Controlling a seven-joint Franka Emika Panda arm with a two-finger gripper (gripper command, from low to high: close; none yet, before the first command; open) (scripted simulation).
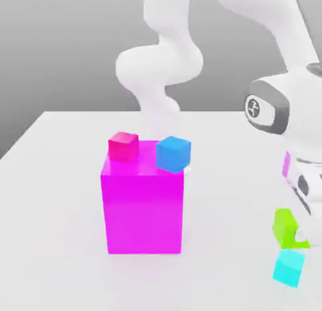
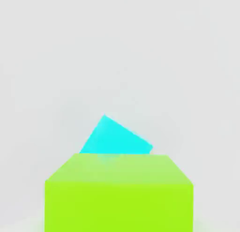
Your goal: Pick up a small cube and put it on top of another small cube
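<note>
The small cube is lime green and sits low at the exterior view's right, right under my hand. My gripper comes down on it from above and is shut on it, with a white finger showing at its side. In the hand view the small cube is very close, and the other small cube, cyan, lies just past it on the white surface. In the exterior view this cyan cube rests on the table a little nearer than the green one, apart from it.
A big magenta block stands mid-table. A small pink-red cube and a darker blue cube sit on its top. The white table stretches to the exterior view's left. The arm's white links rise behind.
</note>
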